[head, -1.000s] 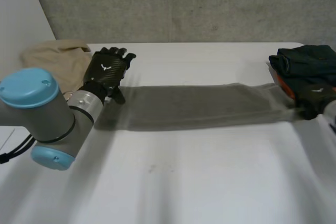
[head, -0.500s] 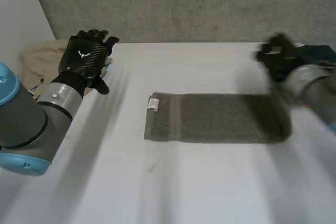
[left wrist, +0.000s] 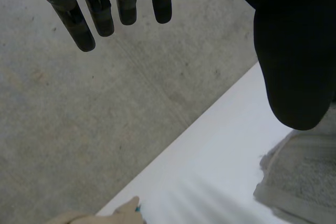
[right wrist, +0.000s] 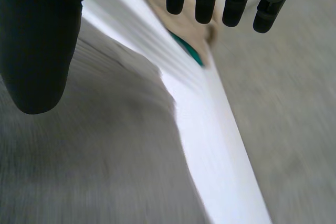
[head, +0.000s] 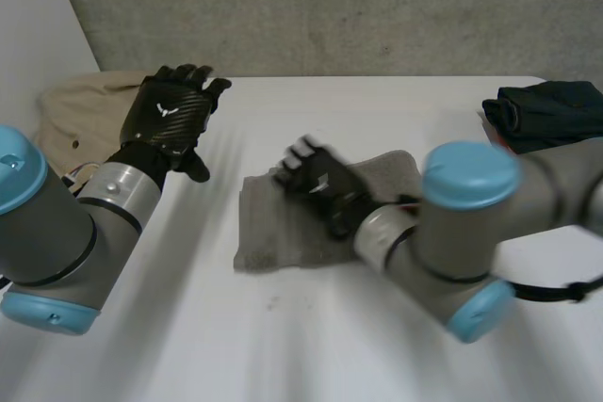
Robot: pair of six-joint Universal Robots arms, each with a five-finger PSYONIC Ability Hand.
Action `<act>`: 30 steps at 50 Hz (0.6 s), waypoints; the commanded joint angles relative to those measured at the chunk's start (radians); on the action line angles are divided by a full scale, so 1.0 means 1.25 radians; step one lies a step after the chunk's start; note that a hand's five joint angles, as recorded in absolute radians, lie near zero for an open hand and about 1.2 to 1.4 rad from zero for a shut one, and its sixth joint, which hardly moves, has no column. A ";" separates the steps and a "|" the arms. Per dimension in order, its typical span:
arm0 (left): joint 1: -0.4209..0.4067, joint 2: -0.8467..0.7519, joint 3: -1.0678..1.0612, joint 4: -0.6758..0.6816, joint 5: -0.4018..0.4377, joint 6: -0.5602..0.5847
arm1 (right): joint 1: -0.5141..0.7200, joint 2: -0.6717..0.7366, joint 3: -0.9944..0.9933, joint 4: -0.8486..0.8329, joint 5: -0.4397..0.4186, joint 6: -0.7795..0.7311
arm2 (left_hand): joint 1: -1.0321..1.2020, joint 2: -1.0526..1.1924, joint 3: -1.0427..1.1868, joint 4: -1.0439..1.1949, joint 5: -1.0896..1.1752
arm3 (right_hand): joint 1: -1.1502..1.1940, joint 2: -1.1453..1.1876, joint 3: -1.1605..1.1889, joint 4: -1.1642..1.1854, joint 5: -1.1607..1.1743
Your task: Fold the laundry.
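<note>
A grey towel [head: 281,231] lies folded in half in the middle of the white table [head: 311,345]. My right hand [head: 318,179] hovers over the towel's middle, fingers straight and thumb apart, nothing in it. In the right wrist view the towel [right wrist: 89,166] spreads under the palm, below my right hand [right wrist: 37,40]. My left hand [head: 174,112] is raised at the table's back left, open and empty, apart from the towel. In the left wrist view one towel corner [left wrist: 307,179] lies beneath the thumb of my left hand [left wrist: 294,51].
A beige cloth [head: 85,110] lies at the table's back left, beside my left hand. A dark heap of clothes [head: 546,110] sits at the back right corner. My right arm's elbow [head: 471,233] reaches across the table's right half. A grey wall stands behind the table.
The towel was stretched long between both hands; my left hand let go and rose back-left. My right hand swept left with its end, folding the towel, and has opened.
</note>
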 commanded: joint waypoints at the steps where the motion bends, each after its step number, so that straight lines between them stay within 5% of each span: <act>1: -0.032 -0.007 0.037 0.002 -0.001 0.000 | -0.154 -0.153 0.142 0.015 0.020 0.259 | -0.022 0.002 -0.002 0.001 -0.039 | -0.037 -0.027 -0.023 -0.022 -0.038; 10: -0.077 -0.030 0.054 0.002 -0.001 0.000 | -0.311 -0.140 0.269 0.032 0.023 0.176 | -0.022 0.002 -0.002 0.001 -0.039 | -0.037 -0.027 -0.023 -0.022 -0.038; 18: -0.079 -0.033 0.048 0.000 -0.003 0.001 | -0.365 -0.114 0.274 0.032 0.024 0.089 | -0.022 0.002 -0.002 0.001 -0.039 | 0.940 0.950 0.954 0.955 0.939; 25: -0.077 -0.019 0.042 -0.005 -0.005 0.001 | -0.334 -0.147 0.222 0.021 0.030 0.099 | -0.022 0.002 -0.002 0.001 -0.039 | 0.941 0.951 0.955 0.955 0.940; 30: -0.073 0.010 0.037 -0.008 -0.005 0.000 | -0.207 -0.174 0.146 0.024 0.016 0.114 | -0.022 0.002 -0.002 0.001 -0.039 | 0.941 0.951 0.955 0.955 0.940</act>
